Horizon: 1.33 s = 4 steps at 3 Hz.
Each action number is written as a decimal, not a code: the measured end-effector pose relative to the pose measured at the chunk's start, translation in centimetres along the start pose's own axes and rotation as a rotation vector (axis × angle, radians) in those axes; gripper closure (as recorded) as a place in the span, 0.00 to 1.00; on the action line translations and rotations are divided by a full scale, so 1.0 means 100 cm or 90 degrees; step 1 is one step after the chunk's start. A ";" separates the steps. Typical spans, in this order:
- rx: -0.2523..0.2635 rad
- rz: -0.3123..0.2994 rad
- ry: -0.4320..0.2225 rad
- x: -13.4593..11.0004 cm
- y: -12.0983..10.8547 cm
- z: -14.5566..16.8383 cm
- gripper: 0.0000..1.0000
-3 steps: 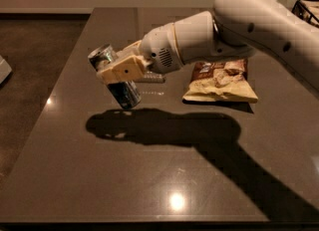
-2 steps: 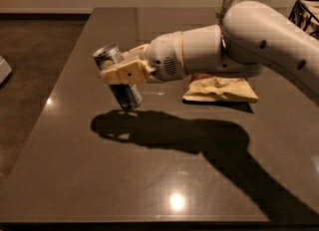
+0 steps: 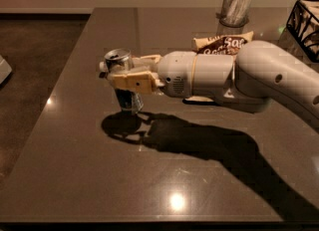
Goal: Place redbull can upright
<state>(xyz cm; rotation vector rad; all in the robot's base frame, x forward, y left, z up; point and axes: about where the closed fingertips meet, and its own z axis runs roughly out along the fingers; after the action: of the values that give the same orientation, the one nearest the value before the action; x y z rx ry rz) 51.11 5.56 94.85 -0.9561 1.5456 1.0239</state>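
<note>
The redbull can (image 3: 121,59) is a slim silver and dark blue can with its silver top facing up. It stands nearly upright, left of the table's middle, with its base (image 3: 130,103) at or just above the dark tabletop (image 3: 99,165). My gripper (image 3: 119,73) reaches in from the right and is shut on the can around its upper half, one tan finger (image 3: 133,81) across its front. The white arm is to the can's right.
A brown snack bag (image 3: 222,43) lies behind the arm. A clear cup or vase (image 3: 235,3) stands at the back of the table. A black wire basket (image 3: 305,26) sits at the far right edge. The table's left edge drops to the floor.
The arm has lowered and swung so it lies level across the table. The can has gone from tilted to nearly upright, still in my gripper.
</note>
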 end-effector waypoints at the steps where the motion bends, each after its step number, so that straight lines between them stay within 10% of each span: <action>1: 0.011 -0.001 -0.042 0.005 -0.002 -0.006 1.00; 4: -0.003 -0.046 -0.104 0.030 -0.011 -0.018 1.00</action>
<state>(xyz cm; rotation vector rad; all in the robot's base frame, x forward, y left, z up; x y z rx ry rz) 51.04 3.24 91.95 -0.9023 1.3650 1.0295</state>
